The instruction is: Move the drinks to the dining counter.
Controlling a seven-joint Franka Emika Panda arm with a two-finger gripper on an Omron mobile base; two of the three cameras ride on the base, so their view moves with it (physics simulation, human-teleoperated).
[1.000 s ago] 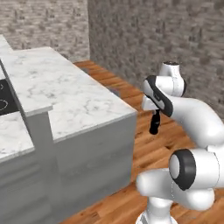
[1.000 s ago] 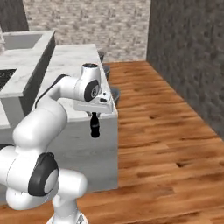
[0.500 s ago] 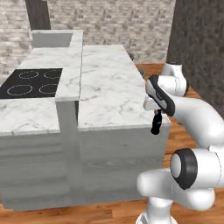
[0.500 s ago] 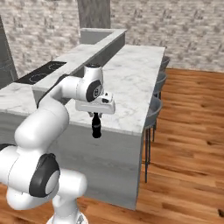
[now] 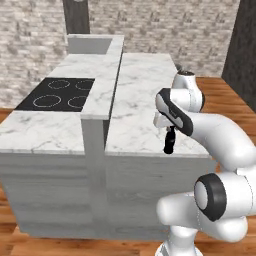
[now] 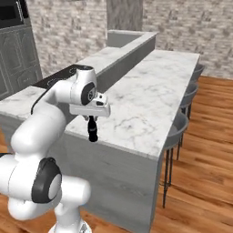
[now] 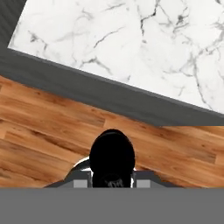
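My gripper point(image 5: 171, 131) is shut on the small black glossy bottle point(image 5: 170, 142), holding it upright by the neck. The bottle point(image 6: 93, 131) hangs in the air at the near edge of the dining counter point(image 6: 150, 91), a long white grey-veined marble top. Looking down in the hand view, the bottle point(image 7: 112, 157) is over the wood floor, just off the counter's point(image 7: 131, 39) dark edge. The fingertips are mostly hidden behind the bottle. The blue soda can is out of view.
A raised marble ledge point(image 5: 107, 80) runs along the counter's left side, with a black cooktop point(image 5: 57, 94) on the lower top beyond it. Grey stools point(image 6: 179, 125) stand along the counter's right side. Wood floor point(image 6: 205, 182) lies to the right.
The base has driven and turned, so the whole scene shifted: the counter now lies straight ahead and closer. The bottle stays in my shut gripper.
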